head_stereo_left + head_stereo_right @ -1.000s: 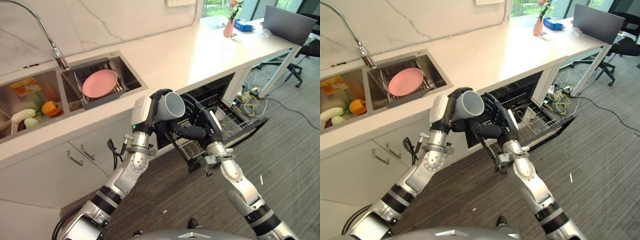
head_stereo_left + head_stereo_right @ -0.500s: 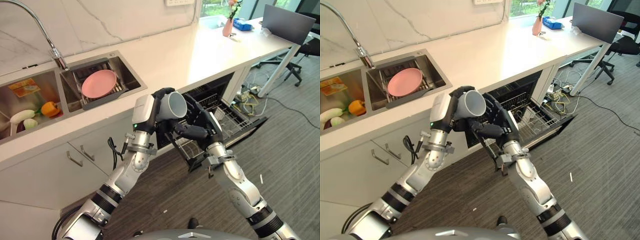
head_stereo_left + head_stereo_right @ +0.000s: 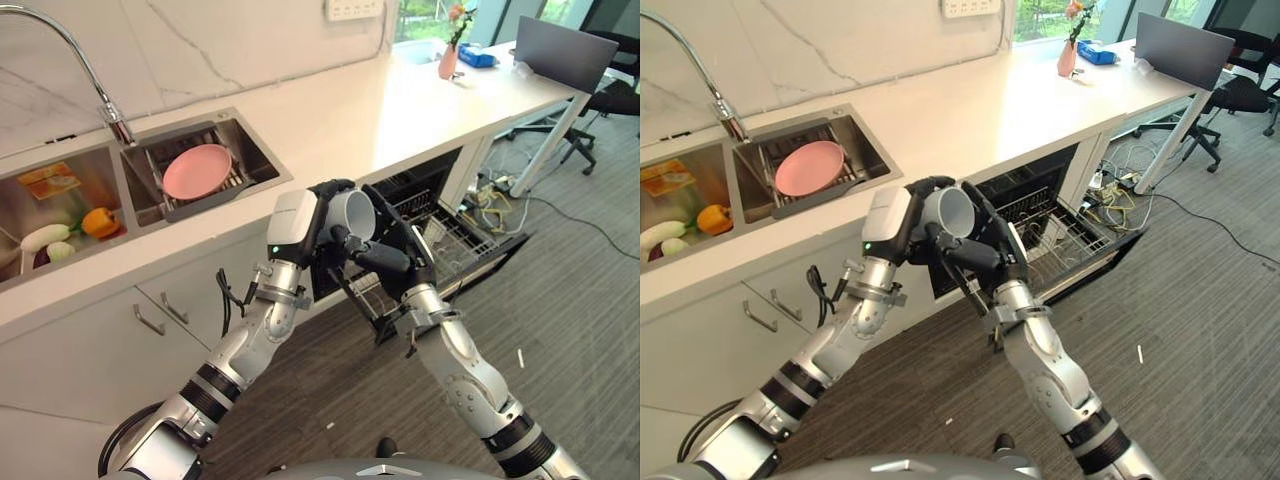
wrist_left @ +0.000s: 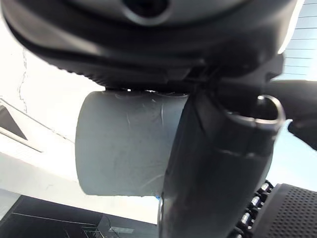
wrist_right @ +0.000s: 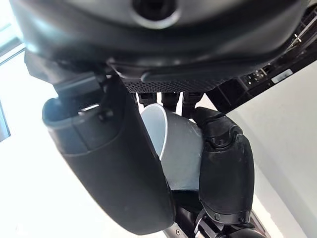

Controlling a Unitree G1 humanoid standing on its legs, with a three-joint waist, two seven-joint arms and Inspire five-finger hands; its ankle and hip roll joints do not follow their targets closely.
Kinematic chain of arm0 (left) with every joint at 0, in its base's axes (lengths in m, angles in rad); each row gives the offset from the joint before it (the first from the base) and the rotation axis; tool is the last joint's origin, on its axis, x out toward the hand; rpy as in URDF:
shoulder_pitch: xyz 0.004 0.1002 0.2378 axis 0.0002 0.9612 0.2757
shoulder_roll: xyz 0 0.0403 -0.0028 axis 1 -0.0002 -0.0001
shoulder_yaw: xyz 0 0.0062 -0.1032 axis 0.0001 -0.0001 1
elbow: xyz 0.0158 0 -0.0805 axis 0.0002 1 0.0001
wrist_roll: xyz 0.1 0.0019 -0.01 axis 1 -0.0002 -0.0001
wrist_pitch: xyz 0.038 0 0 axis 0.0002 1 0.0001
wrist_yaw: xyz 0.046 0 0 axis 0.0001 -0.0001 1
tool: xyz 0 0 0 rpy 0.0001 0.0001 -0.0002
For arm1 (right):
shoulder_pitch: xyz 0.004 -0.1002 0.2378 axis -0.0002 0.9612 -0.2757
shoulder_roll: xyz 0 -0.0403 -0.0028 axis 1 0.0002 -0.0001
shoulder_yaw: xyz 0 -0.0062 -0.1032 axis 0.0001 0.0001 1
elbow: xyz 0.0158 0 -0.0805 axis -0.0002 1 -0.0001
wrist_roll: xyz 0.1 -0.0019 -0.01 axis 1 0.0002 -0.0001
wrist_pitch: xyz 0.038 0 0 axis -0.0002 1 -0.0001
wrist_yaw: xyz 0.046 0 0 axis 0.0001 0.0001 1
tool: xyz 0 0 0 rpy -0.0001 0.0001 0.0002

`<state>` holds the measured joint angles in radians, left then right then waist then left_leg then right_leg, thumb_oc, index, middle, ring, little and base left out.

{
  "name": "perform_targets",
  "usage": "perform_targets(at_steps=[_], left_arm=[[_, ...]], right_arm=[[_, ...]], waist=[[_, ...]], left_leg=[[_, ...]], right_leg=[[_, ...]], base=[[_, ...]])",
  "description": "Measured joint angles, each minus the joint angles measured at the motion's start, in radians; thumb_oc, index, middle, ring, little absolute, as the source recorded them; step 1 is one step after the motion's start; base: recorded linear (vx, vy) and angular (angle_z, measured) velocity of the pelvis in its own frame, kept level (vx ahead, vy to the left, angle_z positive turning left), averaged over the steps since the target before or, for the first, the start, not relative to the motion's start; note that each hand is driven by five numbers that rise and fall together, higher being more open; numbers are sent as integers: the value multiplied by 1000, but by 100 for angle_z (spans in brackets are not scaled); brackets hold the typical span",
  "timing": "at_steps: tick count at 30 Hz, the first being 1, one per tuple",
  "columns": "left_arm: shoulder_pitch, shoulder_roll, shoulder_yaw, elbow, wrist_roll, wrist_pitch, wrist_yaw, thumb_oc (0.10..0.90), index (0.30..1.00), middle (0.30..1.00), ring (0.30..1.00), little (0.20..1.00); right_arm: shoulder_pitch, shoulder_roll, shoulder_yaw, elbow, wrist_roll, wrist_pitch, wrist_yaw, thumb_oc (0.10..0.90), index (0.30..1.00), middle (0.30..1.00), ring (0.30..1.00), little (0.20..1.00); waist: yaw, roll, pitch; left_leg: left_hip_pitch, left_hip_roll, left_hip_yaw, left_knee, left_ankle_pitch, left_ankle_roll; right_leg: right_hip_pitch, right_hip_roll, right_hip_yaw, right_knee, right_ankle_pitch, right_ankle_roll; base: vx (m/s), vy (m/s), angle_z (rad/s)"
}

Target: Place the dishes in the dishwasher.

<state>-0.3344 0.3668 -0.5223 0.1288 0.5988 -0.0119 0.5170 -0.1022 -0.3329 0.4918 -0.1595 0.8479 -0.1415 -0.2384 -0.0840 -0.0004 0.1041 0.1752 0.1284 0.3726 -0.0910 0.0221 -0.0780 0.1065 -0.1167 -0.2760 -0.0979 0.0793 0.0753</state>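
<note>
Grey cup (image 3: 352,212) is held in the air just in front of the open dishwasher (image 3: 440,235), below the counter edge (image 3: 330,170). Left hand (image 3: 318,215) has its fingers curled round the cup. Right hand (image 3: 385,250) touches the cup from the dishwasher side, its thumb and fingers still open around it. Pink plate (image 3: 197,170) lies in the sink (image 3: 262,172), well apart from the dishwasher.

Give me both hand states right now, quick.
Left hand: closed round the grey cup, in front of the open dishwasher.
Right hand: fingers and thumb still open around the same cup.
</note>
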Motion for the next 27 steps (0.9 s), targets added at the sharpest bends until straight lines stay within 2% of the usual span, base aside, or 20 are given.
perform_targets(at_steps=[3, 5, 10, 13, 18, 19, 20, 27], left_arm=[[1, 0, -21, -8, 1, 9, -5, 400, 300, 300, 300, 300], [4, 7, -48, -2, 24, 32, -9, 400, 300, 300, 300, 300], [1, 20, -49, 0, 45, 46, -41, 400, 300, 300, 300, 300], [2, 13, -52, -3, 46, 47, -47, 400, 300, 300, 300, 300], [2, 13, -53, -3, 51, 46, -45, 400, 300, 300, 300, 300], [2, 14, -53, -3, 54, 45, -45, 540, 509, 509, 509, 509], [2, 14, -53, -3, 54, 44, -45, 800, 900, 900, 900, 900], [5, 18, -45, -13, 61, 41, -41, 800, 900, 900, 900, 900]], right_arm=[[-1, -6, 5, -2, -1, 0, -14, 800, 900, 900, 900, 900], [-1, -7, 18, 15, 0, 4, -48, 400, 300, 300, 300, 300], [-1, 2, 38, 27, -3, 9, -87, 400, 300, 300, 300, 300], [-1, -9, 38, 41, -84, 13, -100, 400, 300, 300, 300, 300], [-1, -6, 27, 40, -102, 12, -102, 400, 300, 300, 300, 300], [-1, -6, 25, 40, -104, 12, -103, 400, 300, 300, 300, 300], [-1, -5, 26, 40, -120, 12, -110, 400, 300, 300, 300, 300], [2, 9, 1, 38, -161, 12, -125, 400, 300, 300, 300, 300]], waist=[[14, -1, -1], [16, -4, -3], [18, -7, -5], [19, -9, -5], [17, -9, -5], [17, -9, -5], [18, -9, -5], [16, -9, -5]], left_leg=[[0, -1, -7, 0, 0, 0], [4, -3, -14, 0, 0, 0], [5, -5, -20, 0, 1, 1], [4, -5, -21, 0, 1, 1], [5, -4, -21, 0, 1, 1], [5, -4, -21, 0, 1, 1], [5, -4, -21, 0, 1, 1], [8, -4, -21, 0, 2, 1]], right_leg=[[4, -2, -6, 0, 0, 0], [11, -4, -13, 0, 0, 0], [15, -6, -18, 0, 0, 0], [15, -6, -19, 0, 0, 0], [15, -6, -19, 0, 0, 0], [15, -6, -19, 0, 0, 0], [15, -6, -20, 0, 0, 0], [18, -6, -19, 0, 0, 0]], base=[[-36, -4, 6], [-44, -12, 8], [-16, -3, 2], [0, 0, 0], [0, 0, 0], [0, 0, 0], [0, 0, 0], [0, 0, 0]])
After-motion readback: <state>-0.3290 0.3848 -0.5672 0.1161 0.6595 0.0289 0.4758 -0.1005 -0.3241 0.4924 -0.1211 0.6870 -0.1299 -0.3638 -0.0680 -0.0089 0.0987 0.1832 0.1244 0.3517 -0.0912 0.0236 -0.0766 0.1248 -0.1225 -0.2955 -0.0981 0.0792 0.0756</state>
